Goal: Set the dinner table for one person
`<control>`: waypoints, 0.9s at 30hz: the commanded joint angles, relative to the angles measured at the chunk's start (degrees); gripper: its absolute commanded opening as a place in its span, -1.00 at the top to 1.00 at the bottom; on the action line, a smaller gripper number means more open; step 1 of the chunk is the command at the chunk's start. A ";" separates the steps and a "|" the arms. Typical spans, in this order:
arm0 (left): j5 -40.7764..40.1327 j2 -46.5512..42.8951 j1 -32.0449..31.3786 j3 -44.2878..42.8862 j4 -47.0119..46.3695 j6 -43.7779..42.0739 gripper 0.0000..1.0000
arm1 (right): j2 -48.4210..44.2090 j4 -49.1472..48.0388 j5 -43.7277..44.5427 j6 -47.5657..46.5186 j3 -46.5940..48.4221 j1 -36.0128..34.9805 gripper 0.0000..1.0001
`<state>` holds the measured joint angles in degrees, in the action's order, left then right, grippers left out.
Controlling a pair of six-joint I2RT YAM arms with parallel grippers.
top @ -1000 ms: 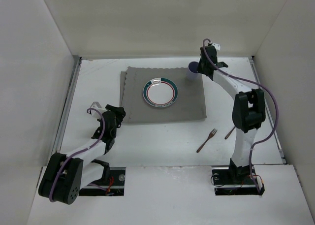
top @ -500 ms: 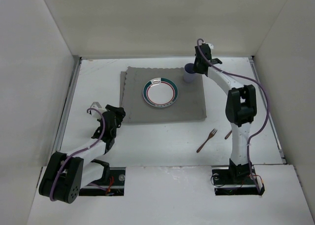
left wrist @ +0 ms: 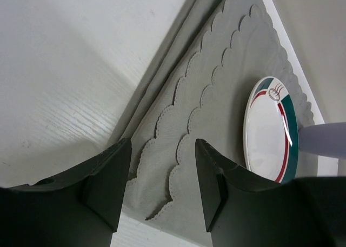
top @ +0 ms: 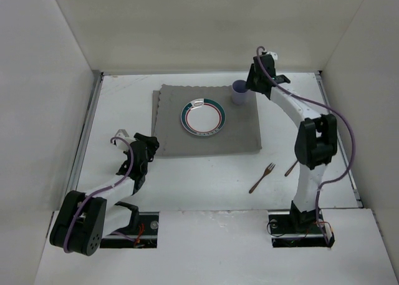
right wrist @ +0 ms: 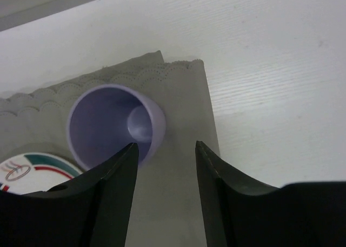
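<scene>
On the white dinner table lies a grey scalloped mat with a green-and-red-rimmed plate on it. A lilac cup stands upright on the mat's far right corner, also seen in the right wrist view. My right gripper hovers just right of the cup, open, holding nothing. Its left finger crosses the cup's rim in that view. My left gripper stands open at the mat's near left corner, empty. A brown fork lies on the table near the right arm.
A second brown utensil lies partly behind the right arm, to the right of the fork. Metal rails run along the table's side edges, and white walls enclose it. The left wrist view shows the mat's layered folds and the plate.
My right gripper has gone from shut to open and let go of the cup, which now stands on the mat's far right corner. The left arm has not moved.
</scene>
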<state>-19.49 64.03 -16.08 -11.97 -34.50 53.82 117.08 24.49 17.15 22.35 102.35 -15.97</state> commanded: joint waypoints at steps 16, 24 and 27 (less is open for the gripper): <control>0.66 -1.47 -19.26 -7.70 -6.80 -20.13 0.28 | -42.35 -24.23 5.08 9.82 -49.50 -3.58 0.70; 8.50 18.12 -45.63 -23.87 -7.07 -39.65 0.26 | -55.54 -25.02 6.41 13.07 -58.65 -5.70 0.21; 7.54 23.58 -51.36 -29.15 -5.58 -43.09 0.09 | -60.54 -25.10 6.15 13.51 -61.38 -5.52 0.11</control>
<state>-12.82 84.97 -63.46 -36.80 -39.42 19.14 60.49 3.07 22.09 34.44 42.92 -20.99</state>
